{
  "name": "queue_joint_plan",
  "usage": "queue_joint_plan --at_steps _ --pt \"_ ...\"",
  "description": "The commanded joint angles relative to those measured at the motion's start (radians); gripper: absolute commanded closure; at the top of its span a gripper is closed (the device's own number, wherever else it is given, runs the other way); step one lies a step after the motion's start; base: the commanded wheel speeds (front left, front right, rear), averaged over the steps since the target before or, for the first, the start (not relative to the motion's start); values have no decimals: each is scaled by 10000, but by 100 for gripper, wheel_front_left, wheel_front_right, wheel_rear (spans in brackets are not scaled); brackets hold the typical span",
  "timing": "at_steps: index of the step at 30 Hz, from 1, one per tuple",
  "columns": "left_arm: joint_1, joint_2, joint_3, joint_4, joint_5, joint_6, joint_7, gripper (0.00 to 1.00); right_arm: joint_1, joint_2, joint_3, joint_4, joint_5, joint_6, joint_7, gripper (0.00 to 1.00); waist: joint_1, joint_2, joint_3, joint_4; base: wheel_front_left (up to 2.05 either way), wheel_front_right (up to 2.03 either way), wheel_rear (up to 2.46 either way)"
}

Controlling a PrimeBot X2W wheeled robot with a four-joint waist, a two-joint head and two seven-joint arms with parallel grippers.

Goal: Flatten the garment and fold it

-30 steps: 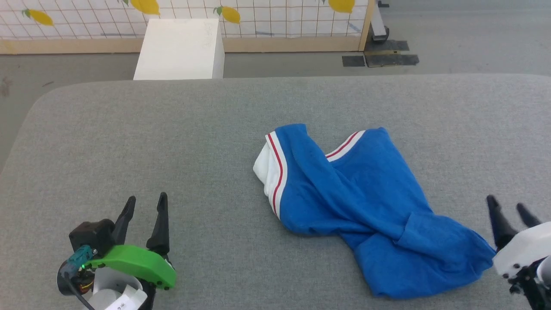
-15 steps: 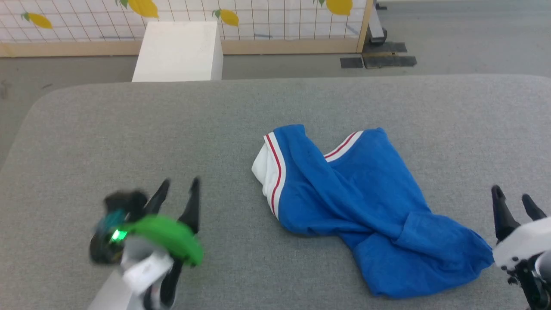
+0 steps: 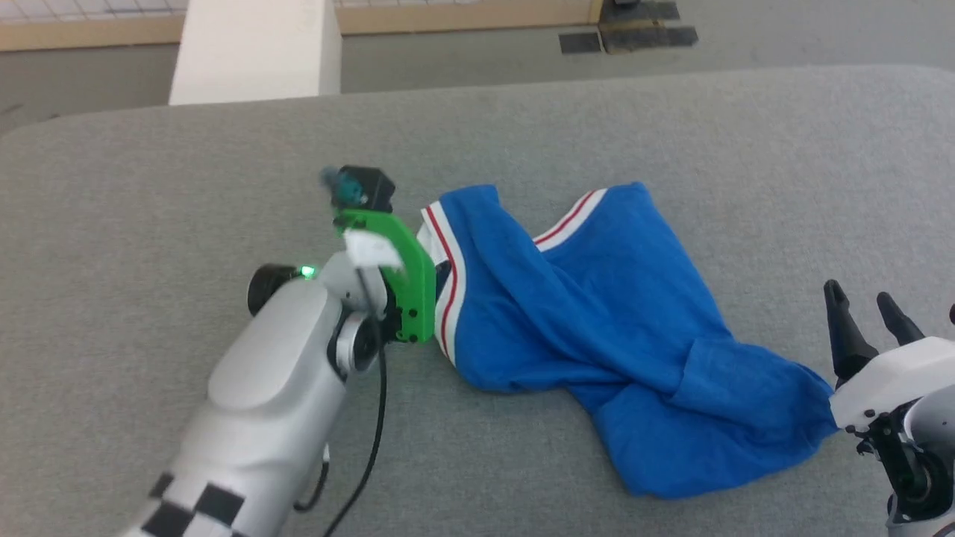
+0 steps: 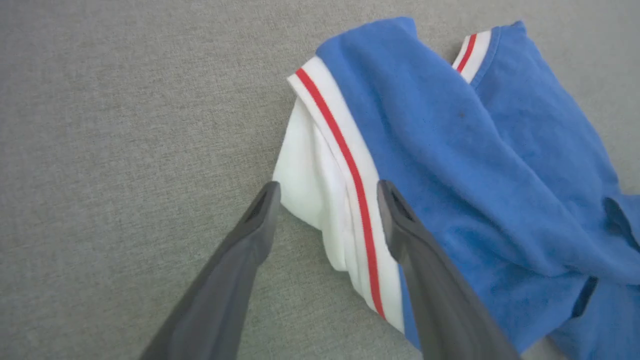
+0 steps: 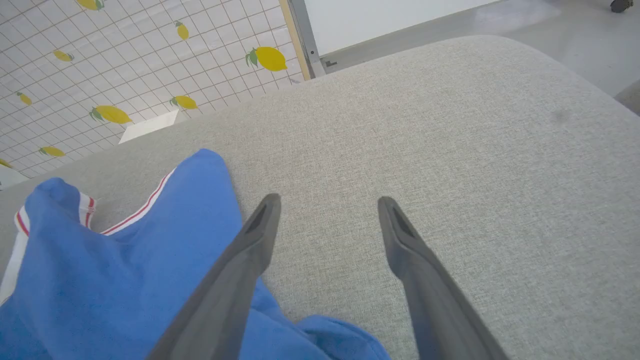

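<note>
The garment (image 3: 597, 321) is a bright blue shirt lying crumpled and twisted on the grey table, its white, red-striped edge (image 3: 448, 291) at its left end. In the left wrist view my left gripper (image 4: 325, 187) is open, and its fingers straddle that white edge (image 4: 310, 180) of the garment (image 4: 450, 150) from above. Whether they touch the cloth I cannot tell. In the head view a green bracket (image 3: 406, 276) on the wrist hides those fingers. My right gripper (image 3: 858, 294) stands open just right of the garment's lower right corner, nothing between its fingers (image 5: 327, 200).
The grey padded table (image 3: 149, 186) has a rounded far edge. Beyond it a white box (image 3: 254, 52) stands on the floor, with dark mats (image 3: 627, 37) to its right. A lemon-patterned screen (image 5: 100, 60) stands behind. Bare table stretches right of the right gripper.
My left arm has swung from the lower left up and right to the garment's white end, staying open. The head camera has tilted down. The right gripper has hardly moved.
</note>
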State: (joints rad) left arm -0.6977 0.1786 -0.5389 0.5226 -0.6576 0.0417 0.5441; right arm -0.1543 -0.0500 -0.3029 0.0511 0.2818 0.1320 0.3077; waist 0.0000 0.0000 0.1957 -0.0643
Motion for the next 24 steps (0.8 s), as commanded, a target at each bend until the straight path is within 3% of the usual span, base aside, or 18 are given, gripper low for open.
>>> queue_joint_plan --at_steps 1,11,12,14,24 --pt "-394 4 -110 268 56 94 467 0 -209 -3 29 33 68 -13 -58 0 0 0 349 -319 0 0 0" --pt "-1233 306 -1364 1508 683 -59 3098 0 -305 -3 12 125 142 -13 -240 0 0 0 804 -729 0 0 0" --pt "-1173 305 -1401 1556 637 -87 3238 53 -312 -3 7 135 140 -13 -254 0 0 0 818 -741 0 0 0" --pt "-1055 269 -1395 1550 505 -159 3302 100 -321 -3 -24 155 125 -13 -281 0 0 0 832 -722 0 0 0" --pt "-502 535 -564 180 -392 -452 2429 100 -254 -3 -68 353 -24 -13 -303 0 0 0 319 -95 0 0 0"
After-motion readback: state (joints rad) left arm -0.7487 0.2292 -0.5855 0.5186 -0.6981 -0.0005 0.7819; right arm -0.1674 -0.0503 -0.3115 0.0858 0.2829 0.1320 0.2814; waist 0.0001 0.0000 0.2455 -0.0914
